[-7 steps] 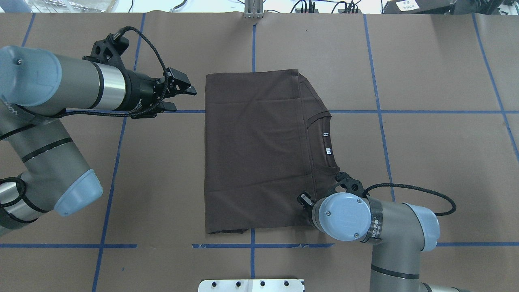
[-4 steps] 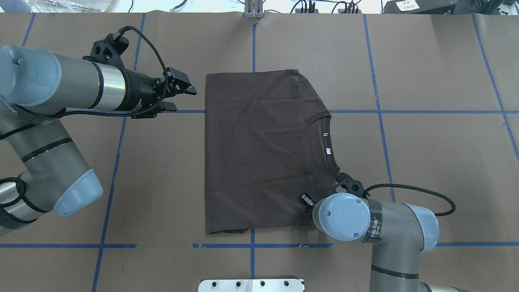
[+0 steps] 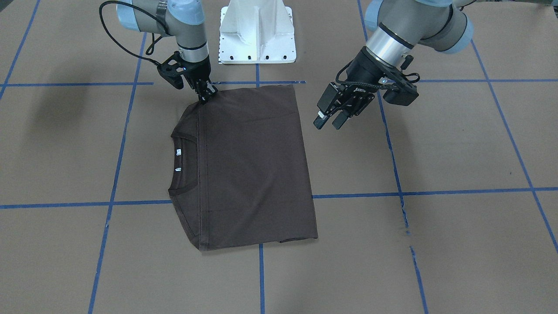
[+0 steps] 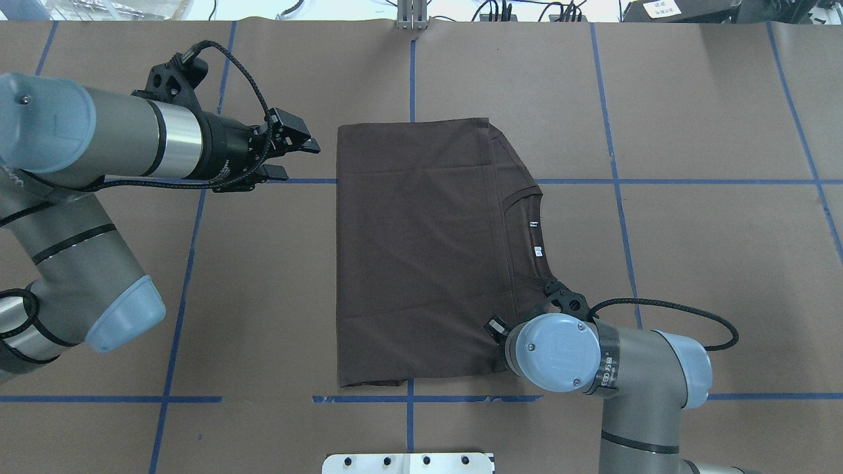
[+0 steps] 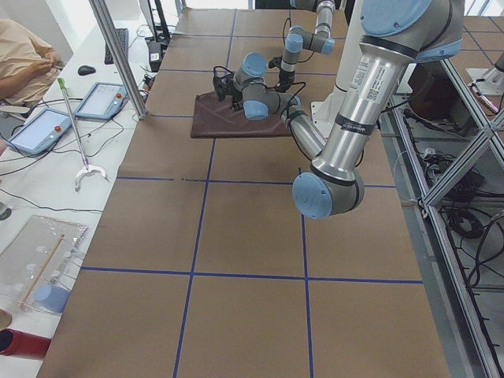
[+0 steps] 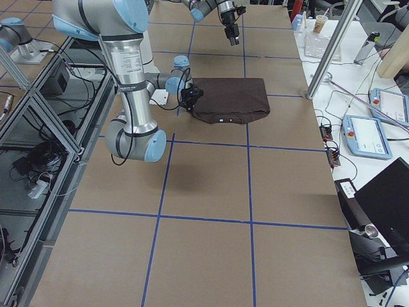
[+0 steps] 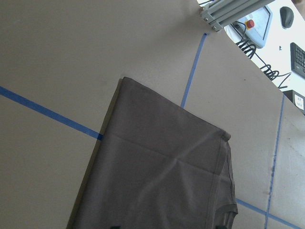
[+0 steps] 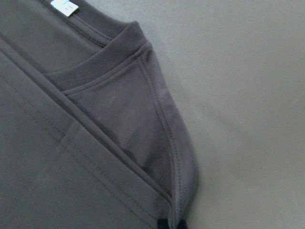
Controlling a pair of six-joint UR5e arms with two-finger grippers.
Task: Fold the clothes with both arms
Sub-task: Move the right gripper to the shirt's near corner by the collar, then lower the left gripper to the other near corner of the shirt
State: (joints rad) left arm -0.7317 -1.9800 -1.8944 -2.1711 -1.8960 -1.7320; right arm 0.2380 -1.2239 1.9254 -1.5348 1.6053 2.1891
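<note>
The folded T-shirt (image 4: 421, 250) lies flat on the worktop (image 4: 691, 263). The right pincer (image 3: 205, 95) pinches its near right shoulder corner. The left pincer (image 4: 299, 162) hovers just left of it, jaws wide.

A robotics lab; a left arm (image 4: 118, 141) and right arm (image 4: 652, 368) of industrial make flank a white pedestal (image 3: 257, 32) at a table (image 4: 724, 263) papered brown and gridded with blue tape (image 4: 691, 181); aluminium posts (image 5: 118, 59), control pendants (image 6: 367, 136), a keyboard (image 5: 120, 43) and loose cables (image 6: 38, 153) crowd the surroundings.
</note>
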